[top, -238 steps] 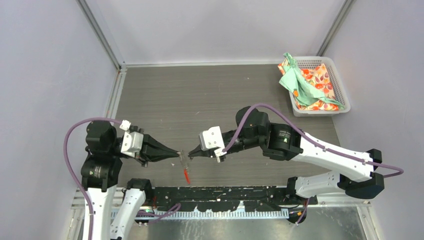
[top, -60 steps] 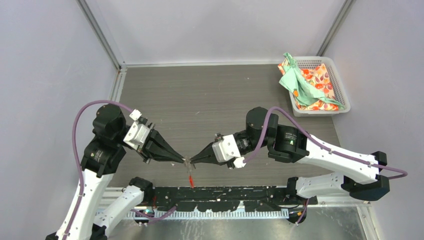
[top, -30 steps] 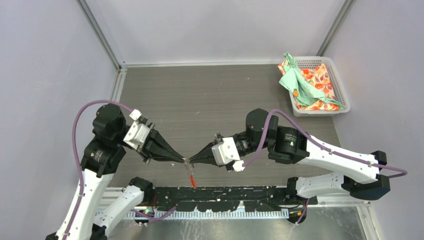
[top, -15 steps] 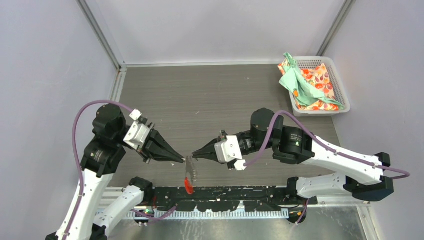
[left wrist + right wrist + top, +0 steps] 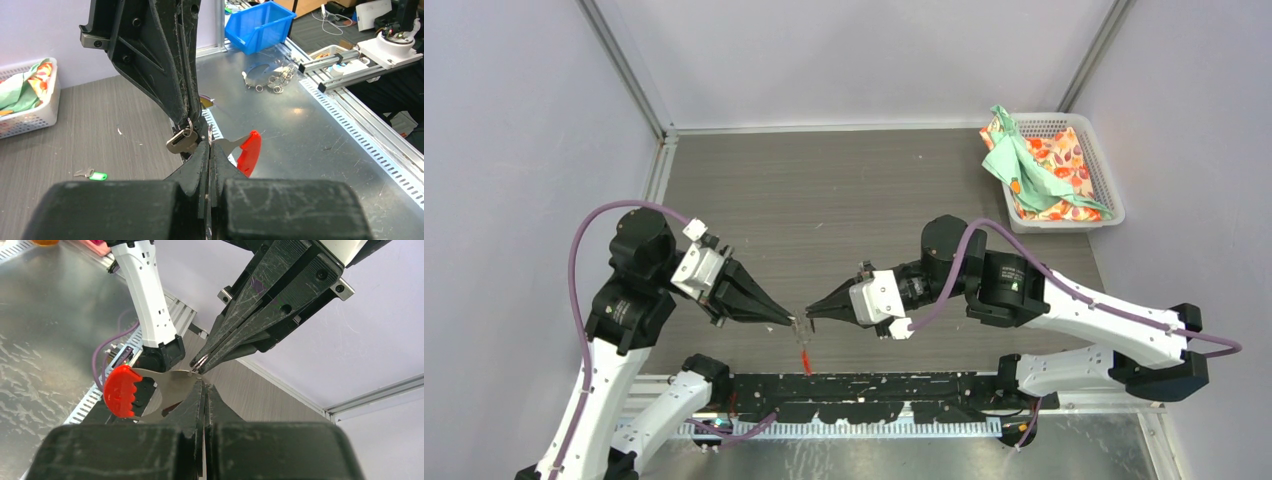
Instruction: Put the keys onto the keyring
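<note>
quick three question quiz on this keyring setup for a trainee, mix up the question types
1. What colour is the tab on the keyring?
2. True or false: the green-tagged key already hangs on the keyring.
3. The white basket holds: A) cloth B) keys C) nothing.

Key: 1 red. 2 false, it lies on the table. 3 A.
</note>
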Robot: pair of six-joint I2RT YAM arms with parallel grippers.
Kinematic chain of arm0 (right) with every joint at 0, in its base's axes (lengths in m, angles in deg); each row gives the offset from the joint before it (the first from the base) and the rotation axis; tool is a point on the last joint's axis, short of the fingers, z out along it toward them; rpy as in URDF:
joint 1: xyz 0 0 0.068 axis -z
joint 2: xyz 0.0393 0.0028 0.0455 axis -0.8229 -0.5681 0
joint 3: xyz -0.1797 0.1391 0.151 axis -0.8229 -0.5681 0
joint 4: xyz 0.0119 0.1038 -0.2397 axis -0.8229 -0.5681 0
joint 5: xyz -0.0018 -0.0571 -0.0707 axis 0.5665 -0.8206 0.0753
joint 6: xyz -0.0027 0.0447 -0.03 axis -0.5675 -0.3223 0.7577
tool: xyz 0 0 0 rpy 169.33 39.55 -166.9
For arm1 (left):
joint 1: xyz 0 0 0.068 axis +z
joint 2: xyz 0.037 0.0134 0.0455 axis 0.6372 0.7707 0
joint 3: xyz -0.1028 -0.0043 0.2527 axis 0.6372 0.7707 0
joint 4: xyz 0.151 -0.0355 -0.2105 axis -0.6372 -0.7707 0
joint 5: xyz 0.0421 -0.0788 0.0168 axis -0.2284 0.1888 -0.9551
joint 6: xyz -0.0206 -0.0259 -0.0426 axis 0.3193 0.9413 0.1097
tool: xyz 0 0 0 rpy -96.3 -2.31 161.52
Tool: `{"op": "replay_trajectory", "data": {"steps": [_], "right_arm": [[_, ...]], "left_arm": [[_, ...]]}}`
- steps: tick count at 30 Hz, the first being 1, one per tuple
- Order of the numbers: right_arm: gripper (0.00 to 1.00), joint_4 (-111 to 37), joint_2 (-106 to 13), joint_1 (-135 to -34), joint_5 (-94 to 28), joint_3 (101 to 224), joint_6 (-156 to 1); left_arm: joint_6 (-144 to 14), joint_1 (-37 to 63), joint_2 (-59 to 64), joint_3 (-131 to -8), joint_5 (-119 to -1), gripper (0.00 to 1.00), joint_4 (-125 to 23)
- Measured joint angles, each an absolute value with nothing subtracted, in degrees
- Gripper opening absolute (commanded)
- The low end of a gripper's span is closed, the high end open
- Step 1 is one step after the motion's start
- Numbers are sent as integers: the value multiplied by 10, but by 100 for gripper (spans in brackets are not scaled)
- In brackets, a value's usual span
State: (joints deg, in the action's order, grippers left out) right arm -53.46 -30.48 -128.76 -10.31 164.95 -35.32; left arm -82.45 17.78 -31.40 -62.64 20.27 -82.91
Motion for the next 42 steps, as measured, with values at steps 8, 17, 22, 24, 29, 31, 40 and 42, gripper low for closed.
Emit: {"op": "replay_trajectory", "data": {"steps": [8,17,22,24,29,31,40,42], "right_arm": [[1,-533,-311,-1288,-95,1654,-361],[1,-532,-315,-1288,-84,1655,-367],[1,-530,-315,-1288,-83,1656,-368],[1,-530,-315,-1288,-83,1656,-368],[1,-528,-315,-1288,-83,1656,-368],[1,-526,-315,-1288,-83,1656,-368],[1,-526,-315,-1288,-83,1656,-368],[1,-526,-315,-1288,-83,1656,-369]], "left_arm": [[-824,178,-316,-626,197,0,-829],[-824,178,-318,-626,178,0,-830],[-824,178,-318,-626,173,0,-834],[-824,178,-318,-626,172,0,-836],[-824,178,-318,-626,170,0,-838],[-824,178,-318,-626,169,0,-838],[-826,178,-318,-626,168,0,-845],[-827,178,-318,-626,168,0,-847]]}}
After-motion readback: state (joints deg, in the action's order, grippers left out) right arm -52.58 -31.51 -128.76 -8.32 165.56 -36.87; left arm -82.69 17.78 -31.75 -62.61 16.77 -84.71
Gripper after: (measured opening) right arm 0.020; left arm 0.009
